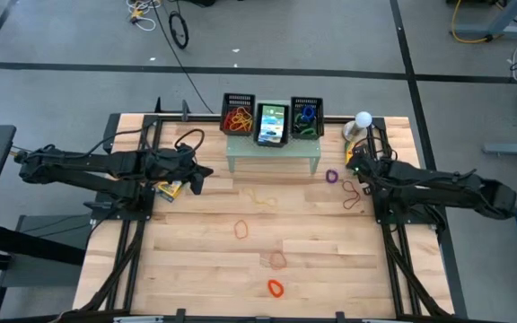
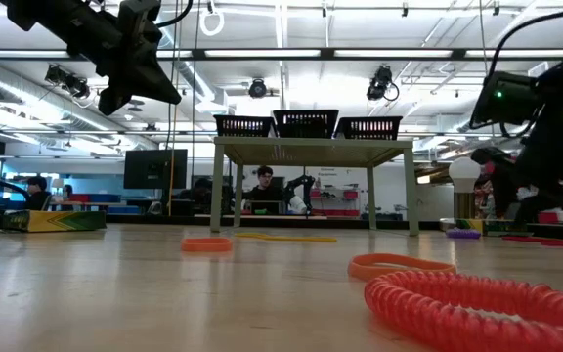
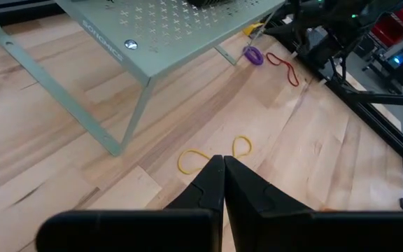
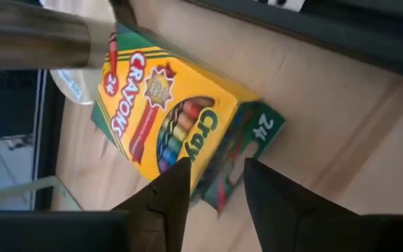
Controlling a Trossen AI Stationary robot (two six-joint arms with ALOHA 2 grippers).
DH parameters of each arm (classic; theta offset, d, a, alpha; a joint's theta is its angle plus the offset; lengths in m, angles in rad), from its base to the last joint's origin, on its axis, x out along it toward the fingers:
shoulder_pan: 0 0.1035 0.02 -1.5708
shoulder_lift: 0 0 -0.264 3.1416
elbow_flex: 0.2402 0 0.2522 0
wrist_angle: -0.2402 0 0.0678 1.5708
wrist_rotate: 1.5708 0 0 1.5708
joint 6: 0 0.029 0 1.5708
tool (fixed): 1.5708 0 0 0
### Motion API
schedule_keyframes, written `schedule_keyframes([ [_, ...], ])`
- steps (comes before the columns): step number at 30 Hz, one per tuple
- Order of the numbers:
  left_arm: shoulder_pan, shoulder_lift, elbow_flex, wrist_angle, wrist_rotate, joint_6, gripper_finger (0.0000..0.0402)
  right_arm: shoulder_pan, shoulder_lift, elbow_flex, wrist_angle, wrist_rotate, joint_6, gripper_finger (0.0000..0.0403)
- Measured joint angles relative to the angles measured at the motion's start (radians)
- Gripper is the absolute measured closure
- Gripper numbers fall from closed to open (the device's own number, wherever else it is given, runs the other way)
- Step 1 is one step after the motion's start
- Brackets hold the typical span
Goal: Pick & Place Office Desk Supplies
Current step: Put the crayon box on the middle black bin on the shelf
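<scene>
My left gripper is shut and empty, raised above the table, left of the pale green stand. In its wrist view its tips hover over a yellow rubber band. A yellow-and-green box lies under the left arm. My right gripper is open near the far right corner. Its fingers stand on either side of the green end of a Crayola box lying flat on the table. Loose bands lie across the wood: orange, red-brown, purple, dark red and an orange coil. My right gripper stands open over the Crayola box's green end, coming from above. I cannot tell whether its fingers touch the box.
The pale green perforated stand at the far middle carries three black bins: red and orange bands, a box, blue and green bands. A white ball-topped object stands beside the right gripper. Bare wood lies along the near edge.
</scene>
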Motion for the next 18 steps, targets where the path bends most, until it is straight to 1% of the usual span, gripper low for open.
schedule_keyframes([
  [3, 0.000, 0.000, 0.000, 0.000, 0.000, 0.000, 0.0390, -0.037, 0.000, -0.034, 0.062, -0.020, 0.000, 0.0265],
  [6, 0.000, 0.000, 0.000, 0.000, 0.003, -0.002, 0.0390, -0.061, 0.000, -0.047, 0.086, -0.023, -0.012, 0.0286],
  [8, 0.000, 0.000, 0.000, 0.000, 0.012, -0.010, 0.0390, -0.073, -0.001, -0.049, 0.077, -0.029, -0.031, 0.0307],
  [13, 0.000, 0.000, 0.000, 0.000, 0.016, -0.015, 0.0390, -0.083, -0.002, -0.050, 0.090, -0.033, -0.109, 0.0381],
  [14, 0.000, 0.000, 0.000, 0.000, 0.016, -0.015, 0.0390, -0.083, -0.003, -0.050, 0.094, -0.034, -0.125, 0.0390],
  [18, -0.001, 0.000, 0.000, 0.000, 0.023, -0.015, 0.0390, -0.083, -0.001, -0.021, 0.064, -0.046, -0.209, 0.0393],
])
